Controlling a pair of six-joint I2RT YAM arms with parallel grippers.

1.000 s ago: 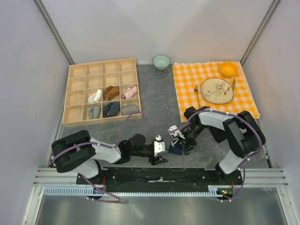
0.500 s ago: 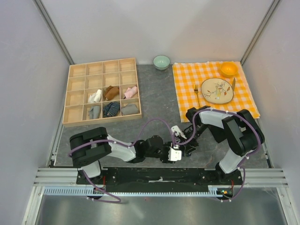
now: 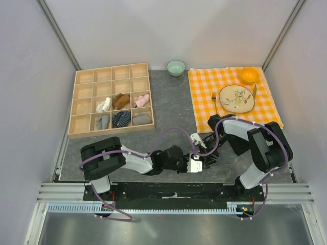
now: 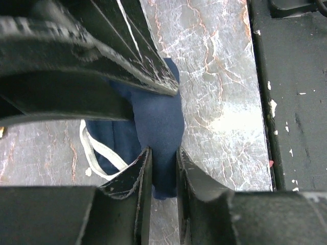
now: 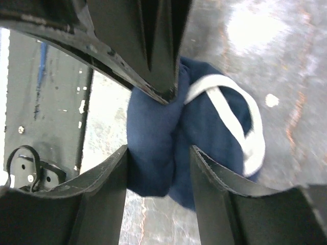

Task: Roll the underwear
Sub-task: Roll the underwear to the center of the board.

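Note:
The underwear (image 4: 159,115) is a bunched navy bundle with a white trim loop (image 5: 245,127), lying on the grey table near the front edge. In the top view it is hidden under the two grippers. My left gripper (image 3: 193,164) reaches in from the left, and its jaws (image 4: 163,152) are shut on a fold of the navy fabric. My right gripper (image 3: 201,155) comes in from the right, and its jaws (image 5: 159,149) are half open around the thicker part of the bundle (image 5: 153,138). The two grippers meet fingertip to fingertip over the underwear.
A wooden compartment tray (image 3: 82,102) at the back left holds several rolled garments. A green bowl (image 3: 176,67) stands behind the middle. An orange checked cloth (image 3: 204,87) at the back right carries a plate (image 3: 236,98), a fork (image 3: 213,99) and an orange bowl (image 3: 249,75). The black base rail (image 3: 173,191) lies just in front.
My left gripper has moved right along the front edge to the underwear and shut on it. My right gripper has stayed on the bundle, shifting slightly right.

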